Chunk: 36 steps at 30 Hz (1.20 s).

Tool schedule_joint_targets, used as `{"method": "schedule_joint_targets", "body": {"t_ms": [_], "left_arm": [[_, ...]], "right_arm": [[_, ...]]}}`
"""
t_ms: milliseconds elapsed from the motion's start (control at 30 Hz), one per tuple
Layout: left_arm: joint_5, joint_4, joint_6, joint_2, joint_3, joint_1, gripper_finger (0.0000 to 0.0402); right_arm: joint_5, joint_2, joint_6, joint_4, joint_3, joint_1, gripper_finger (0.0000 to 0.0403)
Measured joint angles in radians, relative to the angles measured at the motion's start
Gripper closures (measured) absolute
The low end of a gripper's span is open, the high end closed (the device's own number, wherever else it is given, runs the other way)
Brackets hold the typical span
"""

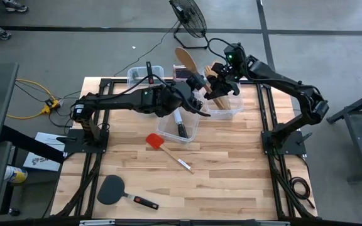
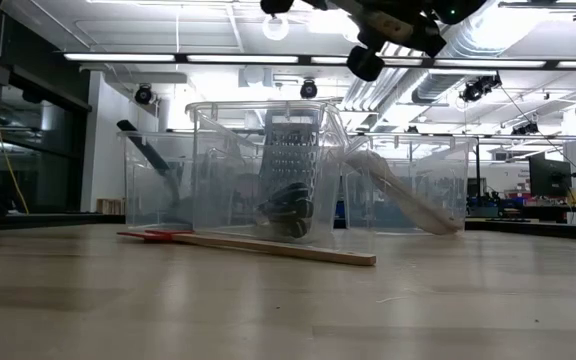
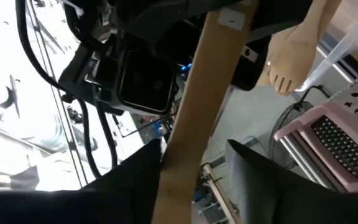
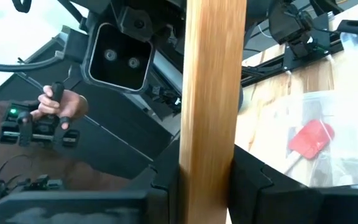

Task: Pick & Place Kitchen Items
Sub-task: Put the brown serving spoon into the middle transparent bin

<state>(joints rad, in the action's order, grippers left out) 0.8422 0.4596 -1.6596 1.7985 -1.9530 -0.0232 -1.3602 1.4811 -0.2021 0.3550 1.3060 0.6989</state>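
A pale wooden spoon [image 1: 185,58] is held up in the air above the clear bins, its bowl toward the far edge. Its handle [image 4: 207,93] runs between my two grippers, which face each other over the table's far middle. My right gripper [image 4: 205,177] is shut on the handle. My left gripper [image 3: 194,158] stands open around the same handle [image 3: 197,106], with a gap beside one finger [image 3: 260,180]. A red spatula [image 1: 156,141] and a black spatula [image 1: 112,188] lie flat on the table. My right gripper pinches the wooden spoon's handle [image 4: 207,155] between its two fingers, which lie across it. The fingers come about level from the table's far right. The spoon is lifted clear of table and bins. My left gripper: I cannot tell whether one finger [image 3: 145,180] touches the handle.
Three clear bins stand at the far middle: one [image 1: 144,75] at the left with a dark utensil, one [image 1: 178,127] nearer with a black-handled tool, one [image 1: 226,103] at the right with wooden utensils. A steel box grater [image 2: 290,150] shows in the low view. A person's hand [image 4: 58,106] shows beyond the table.
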Motion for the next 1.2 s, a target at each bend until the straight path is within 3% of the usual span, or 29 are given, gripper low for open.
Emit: {"method": "schedule_joint_targets", "body": {"t_ms": [433, 600, 733, 833, 1033, 1200], "left_arm": [[0.143, 0.021, 0.213, 0.002, 0.003, 0.018, 0.0217], [0.176, 0.037, 0.463, 0.000, 0.002, 0.017, 0.0216], [0.159, 0.138, 0.733, -0.016, 0.001, 0.016, 0.0216], [0.096, 0.246, 0.963, -0.035, 0.001, 0.004, 0.0216], [-0.170, 0.440, 1.386, -0.058, 0.000, -0.049, 0.0216], [-0.305, 0.576, 1.594, -0.068, 0.001, -0.097, 0.0216]], "right_arm": [[0.069, -0.006, -0.019, 0.002, 0.004, 0.107, 0.0322], [0.156, -0.007, -0.016, 0.043, 0.004, 0.170, 0.0322], [0.298, -0.016, 0.060, 0.162, 0.004, 0.208, 0.0323], [0.456, -0.026, 0.121, 0.253, 0.003, 0.225, 0.0323], [0.797, -0.030, 0.181, 0.337, 0.002, 0.216, 0.0323], [1.008, -0.030, 0.182, 0.340, 0.002, 0.184, 0.0323]]}}
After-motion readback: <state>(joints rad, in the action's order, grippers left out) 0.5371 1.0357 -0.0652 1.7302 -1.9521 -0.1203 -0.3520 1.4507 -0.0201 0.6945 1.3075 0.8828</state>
